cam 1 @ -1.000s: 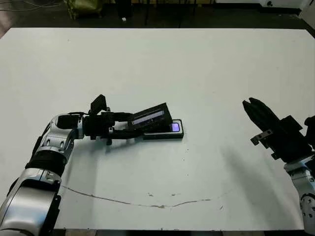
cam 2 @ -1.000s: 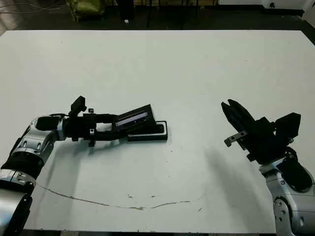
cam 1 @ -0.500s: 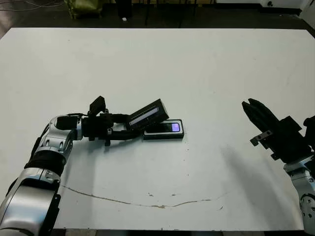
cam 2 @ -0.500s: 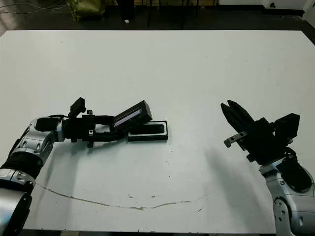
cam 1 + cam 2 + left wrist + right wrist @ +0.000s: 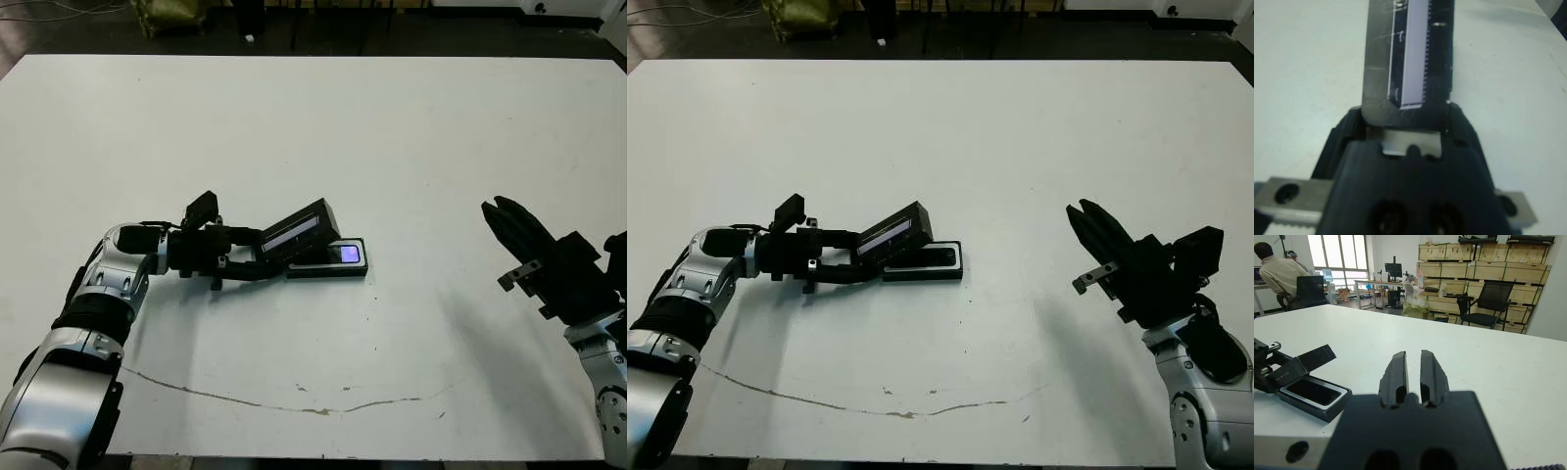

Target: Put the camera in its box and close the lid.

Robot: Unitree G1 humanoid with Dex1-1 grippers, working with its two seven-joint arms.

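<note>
Because our right hand (image 5: 509,223) has no part in this step, we keep it at the right of the surface (image 5: 411,127), well apart from the work, its two fingers pressed almost together around nothing. That leaves the middle of the surface unobstructed for the other arm.

To the left, our left hand (image 5: 263,262) reaches rightward and pinches the near-left end of the lid (image 5: 299,227); the left wrist view shows that end seated between the fingers. We hold the lid tilted, its far-right end raised and its window strip facing up, so that it hangs over the left part of the box (image 5: 328,271) without yet lying flat on it. The slant, we judge, lets us line the lid's lower edge up with the box before lowering the raised end.

Just beyond the lid's lower edge, the box rests on the surface with its length running left to right. A bluish patch shows at its right end, so the camera (image 5: 345,255) seems to lie inside already, though we cannot make out its full outline under the lid. What remains, as we read it, is to bring the lid down square and press it shut.
</note>
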